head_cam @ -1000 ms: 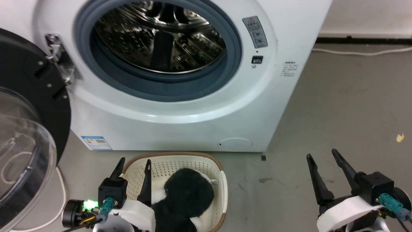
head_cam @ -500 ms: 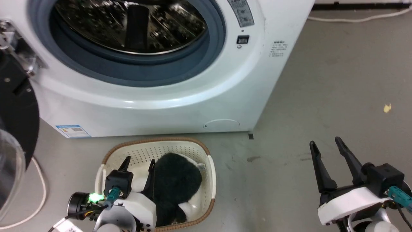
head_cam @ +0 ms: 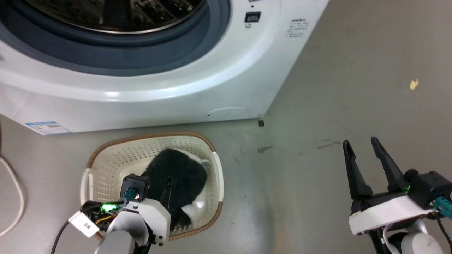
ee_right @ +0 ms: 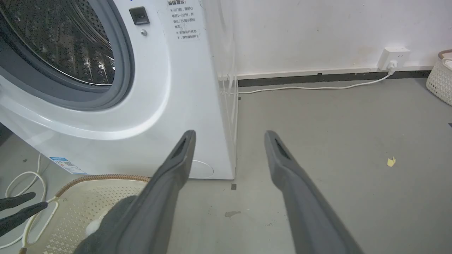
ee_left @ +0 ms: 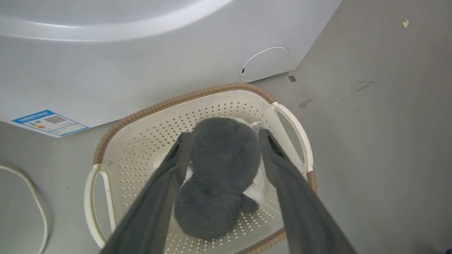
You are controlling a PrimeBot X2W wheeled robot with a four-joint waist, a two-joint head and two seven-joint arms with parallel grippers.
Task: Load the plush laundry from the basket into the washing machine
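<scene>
The black plush laundry [head_cam: 178, 173] with white patches lies in the cream basket [head_cam: 152, 135] on the floor before the washing machine [head_cam: 176, 88]. My left gripper [head_cam: 153, 178] comes down above the basket, open. In the left wrist view its fingers [ee_left: 176, 158] stand on either side of the plush laundry [ee_left: 222, 165], still above it. My right gripper [head_cam: 363, 148] hangs open over bare floor to the right, holding nothing. The right wrist view shows that gripper [ee_right: 229, 135] before the washing machine's [ee_right: 176, 88] corner, with its drum open.
A white cable [head_cam: 14, 197] loops on the floor left of the basket. A yellow scrap [head_cam: 414, 84] lies on the grey floor to the right. By the wall are a socket [ee_right: 393, 56], its cord and another white basket [ee_right: 439, 81].
The head camera has tilted down, so the washer slid up and its door out of the picture. My left gripper has come down toward the plush, still above it. The right gripper holds its pose.
</scene>
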